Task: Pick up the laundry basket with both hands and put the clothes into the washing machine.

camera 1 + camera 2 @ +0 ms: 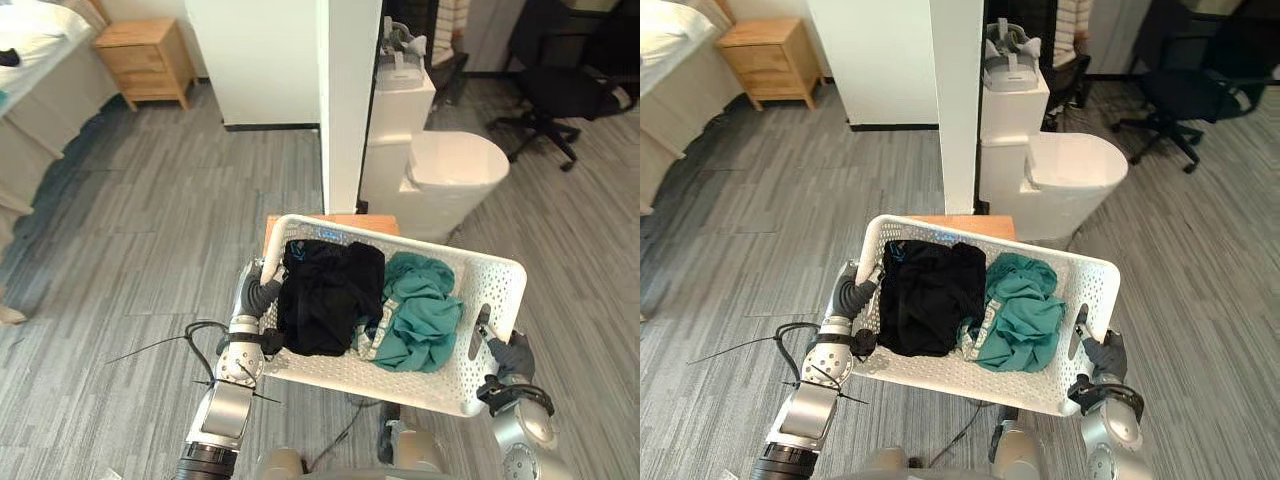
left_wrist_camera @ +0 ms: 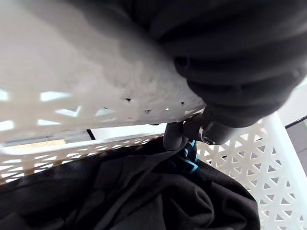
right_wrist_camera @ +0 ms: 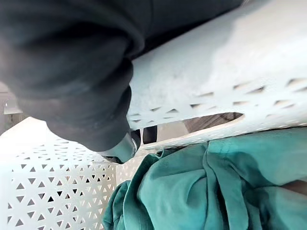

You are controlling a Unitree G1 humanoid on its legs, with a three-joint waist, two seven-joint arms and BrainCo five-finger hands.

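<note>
**Basket carried at both ends, clothes not yet unloaded**

The white perforated laundry basket (image 1: 497,295) hangs between the two arms, clear of the grey plank floor (image 1: 150,230). The left robot hand (image 1: 262,292) clamps one short end. In its wrist view a silver finger (image 2: 173,136) curls over the rim and dips inside the basket, so this hand is closed round the wall. The right robot hand (image 1: 510,355) takes the opposite end, its thumb lying along the handle slot (image 1: 474,348). Its wrist view shows a fingertip (image 3: 125,147) hooked at the rim, while the other fingers are hidden behind the wall. It too reads as closed on the basket.

Gripping opposite ends probably shares the load and keeps the basket nearly level, so nothing spills. It sits slightly askew, with the right hand's end nearer the robot.

The walls are a lattice of small triangular holes under a smooth solid rim. A black garment (image 1: 325,295) with a touch of blue trim lies heaped just inside the left hand's end. A teal garment (image 1: 420,310) is crumpled beside it, towards the right hand, and the two touch in the middle. Both sit below the rim.

A small wooden surface (image 1: 330,222) peeks out past the far rim, and a white toilet (image 1: 450,170) stands beyond it. The lift looks done, and the carrying and loading remain.
</note>
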